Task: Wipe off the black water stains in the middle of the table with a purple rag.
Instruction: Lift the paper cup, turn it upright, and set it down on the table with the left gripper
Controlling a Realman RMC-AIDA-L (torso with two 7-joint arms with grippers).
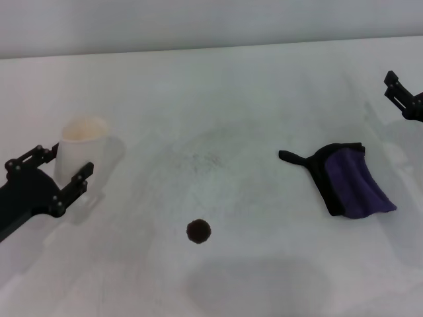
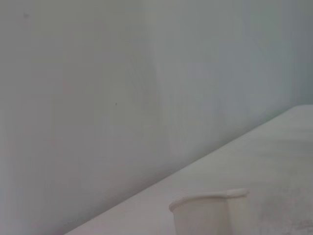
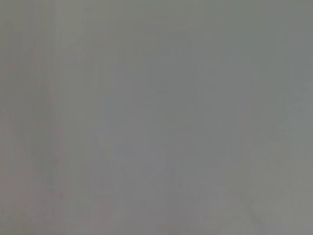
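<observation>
Rag lies crumpled near bench right edge, stain mid-front. Soft, light, floppy; pinch the bunched middle. Left pincer closed on cup; right pincer far right, state unclear.

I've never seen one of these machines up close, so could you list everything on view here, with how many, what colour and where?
table: one, white with faint grey scuffs, fills the head view.
black water stain: one, small dark round blot, near the middle of the table, toward the front.
purple rag: one, purple with black edging and a thin black loop tail, lying crumpled on the right side, touched by nothing.
cup: one, cream white, upright on the left side.
wall: one, pale grey, behind the table.
left claw: one, black, gripping, fingers either side of the cup's body.
right claw: one, black, at the far right edge, apart from the rag.
</observation>
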